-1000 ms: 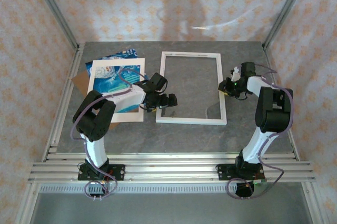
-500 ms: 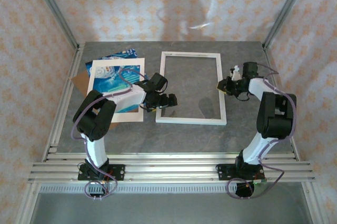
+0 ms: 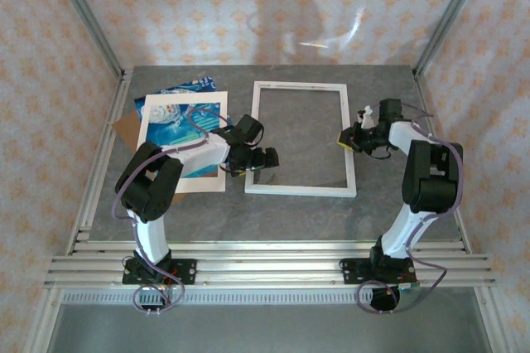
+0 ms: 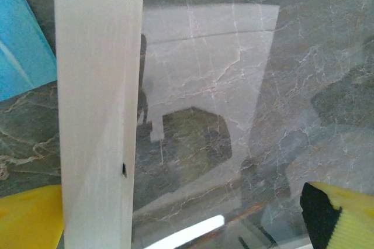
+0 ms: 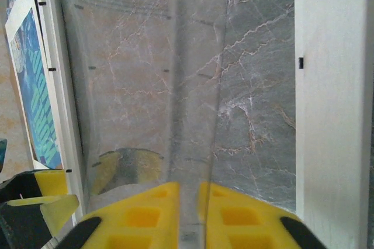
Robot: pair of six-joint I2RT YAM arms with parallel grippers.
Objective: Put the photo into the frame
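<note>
Clearing step, seemingly: right pincer (image 5: 188,193) clenched on the clear pane (image 5: 146,85) in the frame (image 3: 302,86), left pincer (image 3: 261,159) gaped astride its rail (image 4: 96,114); lifting the pane looked next.

The left arm (image 3: 147,204) and the right arm (image 3: 421,191) are each showing smooth white shells alternating with bulky black joint housings; thin purplish-grey cables (image 3: 117,194) are looping along the outside of both and curling below their feet; each arm is ending in a dark base plate (image 3: 157,270); the fingers (image 5: 146,217) are showing bright yellow blocks moulded with shallow square recesses; black patches are edging their outer corners.
</note>
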